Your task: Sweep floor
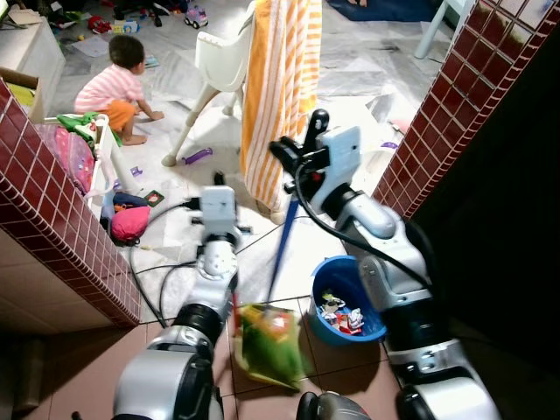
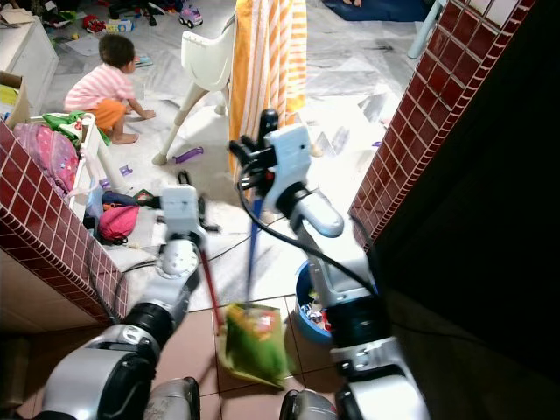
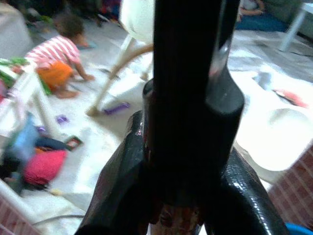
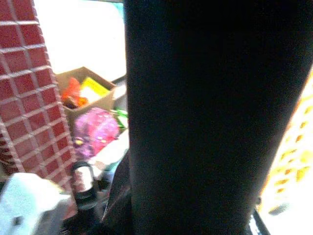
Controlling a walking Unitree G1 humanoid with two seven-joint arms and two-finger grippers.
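Note:
My right gripper (image 1: 294, 161) is raised ahead of me and shut on the top of a blue broom handle (image 1: 280, 254). The handle slants down to a blurred green and yellow head (image 1: 267, 343) on the tiled floor near my feet. Lower and to the left, my left gripper (image 1: 216, 182) is shut on a dark grip; in the left wrist view its fingers (image 3: 244, 196) clamp that black shaft (image 3: 190, 98). A red handle (image 2: 208, 280) runs beside my left forearm down to the same green and yellow blur.
A blue bucket (image 1: 325, 278) of litter stands right of the broom head. Red tiled walls close in on the left (image 1: 52, 219) and right (image 1: 455, 114). Ahead are an orange striped cloth (image 1: 280, 87), a white high chair (image 1: 219, 61), a child sitting on the floor (image 1: 118, 83), toys and cables (image 1: 162, 280).

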